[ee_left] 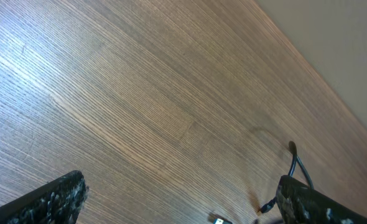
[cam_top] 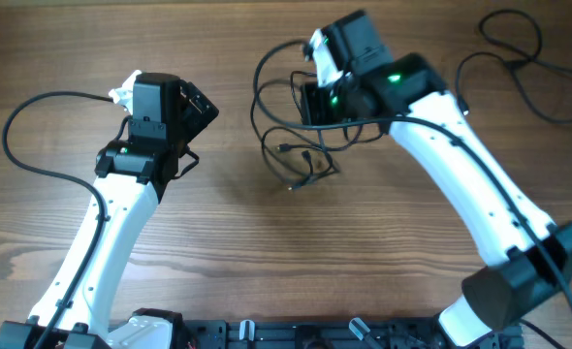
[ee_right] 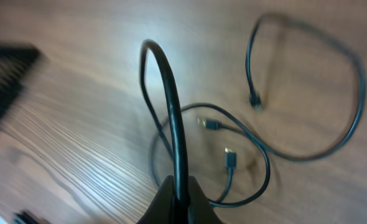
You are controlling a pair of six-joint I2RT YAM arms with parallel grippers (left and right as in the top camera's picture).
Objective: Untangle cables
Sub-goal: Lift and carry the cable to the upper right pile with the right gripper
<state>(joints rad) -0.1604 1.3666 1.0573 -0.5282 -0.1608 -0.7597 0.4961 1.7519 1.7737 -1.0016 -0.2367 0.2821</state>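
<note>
The cables [cam_top: 288, 136] are thin black cords in loose overlapping loops at the table's middle, with small plug ends [ee_right: 229, 159]. My right gripper [cam_top: 317, 102] hangs over the loops and is shut on one black cable [ee_right: 174, 130], which arches up from the table between its fingers [ee_right: 182, 198]. My left gripper [cam_top: 191, 107] is to the left of the loops, open and empty; in the left wrist view its fingers [ee_left: 183, 202] are spread wide above bare wood, with a plug tip [ee_left: 219, 219] and a cable piece [ee_left: 295, 165] near the right finger.
The table is brown wood [cam_top: 267, 242]. A separate black cord [cam_top: 519, 58] loops at the back right corner. Thick black arm wires run by the left arm [cam_top: 34, 136]. The arm bases stand along the front edge.
</note>
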